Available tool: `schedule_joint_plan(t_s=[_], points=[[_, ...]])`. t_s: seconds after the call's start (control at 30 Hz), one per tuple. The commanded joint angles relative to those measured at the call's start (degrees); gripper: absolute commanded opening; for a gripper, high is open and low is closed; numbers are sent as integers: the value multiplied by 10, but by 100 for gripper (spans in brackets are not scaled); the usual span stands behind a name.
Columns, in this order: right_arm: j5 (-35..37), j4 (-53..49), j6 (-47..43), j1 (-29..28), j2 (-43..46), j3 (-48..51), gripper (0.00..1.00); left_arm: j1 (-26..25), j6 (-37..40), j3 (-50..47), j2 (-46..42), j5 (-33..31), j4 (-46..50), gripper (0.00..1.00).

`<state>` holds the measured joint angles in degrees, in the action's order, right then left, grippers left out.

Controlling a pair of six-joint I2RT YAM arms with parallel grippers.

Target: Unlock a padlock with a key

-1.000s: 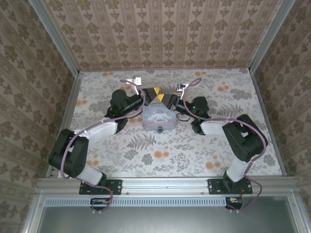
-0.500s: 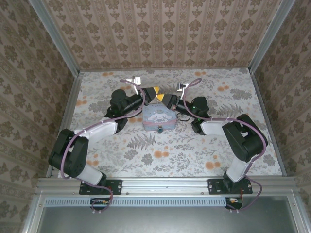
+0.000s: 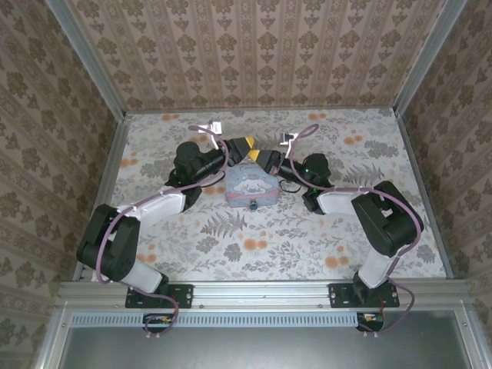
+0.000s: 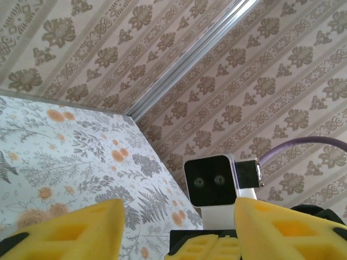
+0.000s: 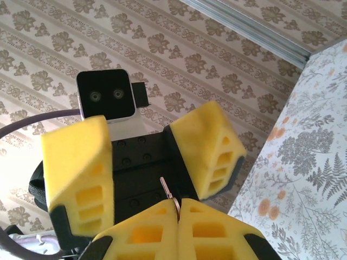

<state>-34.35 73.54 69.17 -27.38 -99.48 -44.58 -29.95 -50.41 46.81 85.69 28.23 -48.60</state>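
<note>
Two yellow foam-padded pincers faced each other by the pale blue square tin (image 3: 250, 188); my right pincer (image 5: 178, 210) pinched the thin metal key (image 5: 167, 189), my left pincer (image 4: 174, 216) gaped wide.

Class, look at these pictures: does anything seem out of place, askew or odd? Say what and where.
Only the key: the shut right gripper pinches it by one end, so it pokes out slightly askew between the pads of the open left gripper. The tin sits flat; nothing looks spilled or damaged.
</note>
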Motion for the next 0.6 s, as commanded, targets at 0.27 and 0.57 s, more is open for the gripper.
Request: schedule_joint_plan(t_s=[0.27, 0.57], points=[[32, -140, -98, 10, 61, 32, 0, 25, 103, -47, -203, -56, 245, 69], [139, -404, -243, 10, 145, 34, 0, -45, 179, -83, -248, -158, 447, 69]])
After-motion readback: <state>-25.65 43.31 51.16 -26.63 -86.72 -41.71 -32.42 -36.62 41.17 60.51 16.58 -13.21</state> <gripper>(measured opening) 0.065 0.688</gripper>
